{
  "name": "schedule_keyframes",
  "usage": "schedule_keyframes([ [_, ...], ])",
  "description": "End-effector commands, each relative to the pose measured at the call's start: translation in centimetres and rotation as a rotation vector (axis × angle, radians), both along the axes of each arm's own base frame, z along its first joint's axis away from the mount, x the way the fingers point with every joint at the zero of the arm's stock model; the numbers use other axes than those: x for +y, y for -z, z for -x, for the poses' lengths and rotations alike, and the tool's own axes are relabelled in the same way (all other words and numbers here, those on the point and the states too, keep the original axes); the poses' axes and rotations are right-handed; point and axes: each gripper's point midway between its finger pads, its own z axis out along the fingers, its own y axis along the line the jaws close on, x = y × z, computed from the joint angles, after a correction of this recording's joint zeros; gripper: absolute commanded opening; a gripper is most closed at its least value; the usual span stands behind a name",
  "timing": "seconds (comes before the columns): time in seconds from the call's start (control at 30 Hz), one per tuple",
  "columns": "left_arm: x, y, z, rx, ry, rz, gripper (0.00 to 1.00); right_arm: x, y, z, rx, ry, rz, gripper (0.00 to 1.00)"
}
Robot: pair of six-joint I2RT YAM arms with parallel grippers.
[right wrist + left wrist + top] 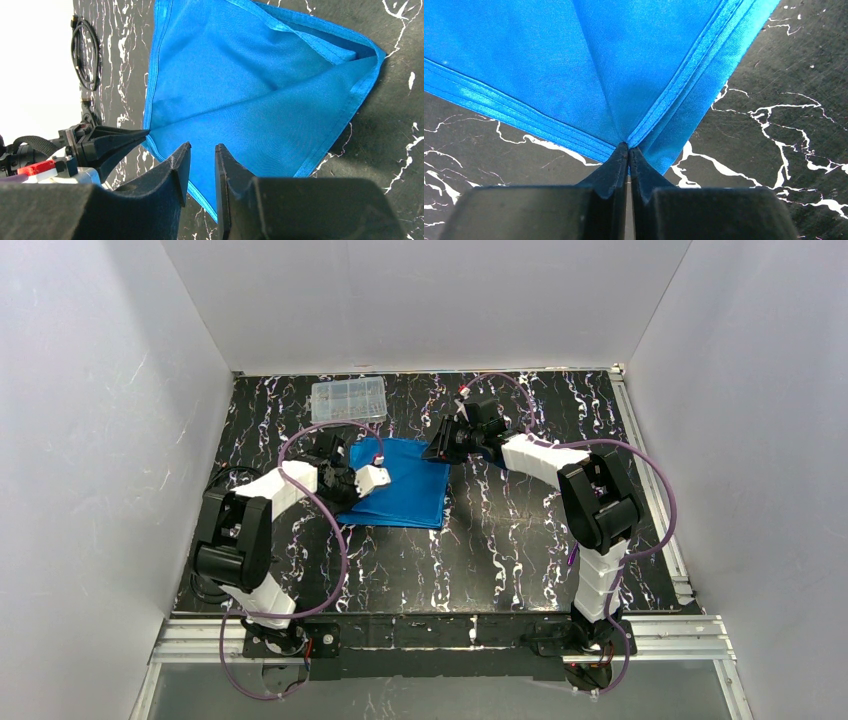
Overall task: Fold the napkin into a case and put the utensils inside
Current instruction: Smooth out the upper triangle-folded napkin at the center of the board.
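The bright blue napkin (410,492) lies folded in layers on the black marbled table (500,540). My left gripper (629,146) is shut on a hemmed corner of the napkin (624,65), and the cloth fans away from its tips with a crease. From the right wrist, that left gripper (120,142) pinches the napkin's (260,100) left corner. My right gripper (202,147) hovers open over the cloth near its edge, holding nothing. From above, the left gripper (368,466) is at the napkin's left side and the right gripper (432,450) at its far right corner. The utensils cannot be made out.
A clear plastic compartment box (348,398) sits at the back left, beyond the napkin. A black cable coil (85,55) lies on the table by the left wall. White walls close in the back and both sides. Purple cables loop from both arms.
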Motion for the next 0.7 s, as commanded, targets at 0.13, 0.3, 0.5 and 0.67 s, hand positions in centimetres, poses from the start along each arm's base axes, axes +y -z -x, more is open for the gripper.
schedule_keyframes([
  [0.13,0.5,-1.9,-0.1,-0.076,0.026,-0.011,0.00,-0.7,-2.6,-1.5,-0.070,0.027,-0.028,0.33],
  [0.3,0.6,-2.2,0.2,-0.101,0.051,-0.037,0.00,-1.2,-2.5,-3.2,-0.091,0.050,-0.016,0.33],
  [0.5,0.8,-2.3,0.8,-0.102,0.061,-0.056,0.00,-0.9,-1.2,-5.0,-0.091,0.038,0.004,0.33],
  [0.67,1.1,-1.8,1.3,-0.090,0.072,-0.071,0.00,0.7,-0.9,-5.9,-0.088,0.011,-0.003,0.34],
])
